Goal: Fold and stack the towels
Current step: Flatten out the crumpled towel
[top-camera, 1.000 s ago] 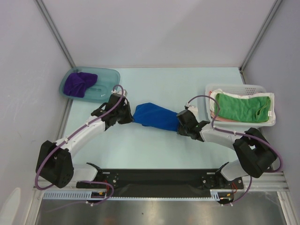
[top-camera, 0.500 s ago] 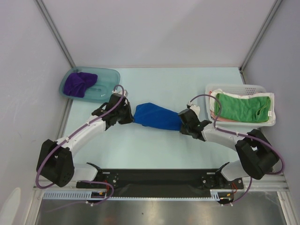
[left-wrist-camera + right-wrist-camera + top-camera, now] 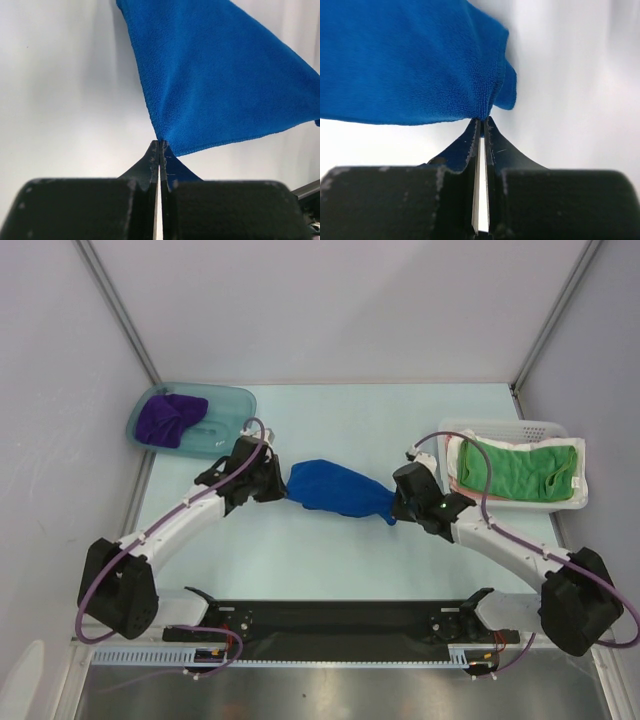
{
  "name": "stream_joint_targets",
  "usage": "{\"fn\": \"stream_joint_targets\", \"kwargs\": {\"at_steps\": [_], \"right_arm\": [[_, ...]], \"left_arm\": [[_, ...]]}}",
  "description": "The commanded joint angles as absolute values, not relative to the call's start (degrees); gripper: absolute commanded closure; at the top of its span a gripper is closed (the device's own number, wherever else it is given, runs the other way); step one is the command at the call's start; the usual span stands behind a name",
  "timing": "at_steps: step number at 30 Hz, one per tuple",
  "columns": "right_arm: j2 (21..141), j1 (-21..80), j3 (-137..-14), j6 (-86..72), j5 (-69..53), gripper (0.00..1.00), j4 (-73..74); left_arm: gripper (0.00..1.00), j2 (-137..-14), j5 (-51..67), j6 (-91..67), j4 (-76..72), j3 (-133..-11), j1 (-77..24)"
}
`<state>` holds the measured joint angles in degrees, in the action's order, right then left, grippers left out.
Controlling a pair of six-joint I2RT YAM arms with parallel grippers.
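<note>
Between the two arms, over the middle of the pale table (image 3: 350, 425), the royal blue towel (image 3: 335, 490) is strung out in a bunched band, one end pinched by each gripper. Its near-left end sits in the left gripper (image 3: 159, 146), whose jaws are pressed together on a corner while the cloth fans away from the tips. At the opposite end the right gripper (image 3: 481, 120) is clamped on a hemmed edge. Whether the cloth hangs free of the surface I cannot tell.

By my reading, the step in hand is spreading this towel ahead of its first fold, and only the green one of the three looks folded and stacked yet. The next move likely calls for drawing the ends apart and laying the cloth flat. Each pinch is thin, so a hard pull could free a corner.

At far left the dark purple towel (image 3: 168, 418) lies crumpled in the translucent teal tub (image 3: 235, 405), just behind the left wrist. The green towel (image 3: 515, 468) rests in the white slotted basket (image 3: 500, 426), beside the right wrist, and that arm would need to mind the basket if it swings outward.
</note>
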<state>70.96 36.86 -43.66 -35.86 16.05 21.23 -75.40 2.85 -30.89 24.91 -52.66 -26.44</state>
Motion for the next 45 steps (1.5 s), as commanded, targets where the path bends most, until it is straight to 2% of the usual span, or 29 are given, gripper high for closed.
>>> {"fn": "stream_joint_targets", "kwargs": {"at_steps": [1, 6, 19, 35, 45], "right_arm": [[67.51, 36.47, -48.42, -33.49, 15.21, 1.0, 24.96], [63.2, 36.47, -55.27, -29.28, 16.08, 1.0, 27.24], [57.66, 38.14, -76.72, -15.48, 15.73, 1.0, 26.9], [59.59, 47.81, -96.57, -5.45, 18.28, 1.0, 25.66], [64.07, 49.22, -106.51, -0.97, 18.72, 1.0, 24.34]], "left_arm": [[1.0, -72.78, 4.83, -28.66, 25.22, -56.16, -26.02], [1.0, -67.42, 5.19, -25.41, 26.98, -59.67, -26.28], [1.0, -56.17, 2.37, -16.7, 33.14, -78.81, -30.58], [1.0, -53.88, 6.23, -11.25, 31.82, -97.63, -35.16], [1.0, -56.86, 7.82, -9.76, 27.78, -105.37, -35.16]]}}
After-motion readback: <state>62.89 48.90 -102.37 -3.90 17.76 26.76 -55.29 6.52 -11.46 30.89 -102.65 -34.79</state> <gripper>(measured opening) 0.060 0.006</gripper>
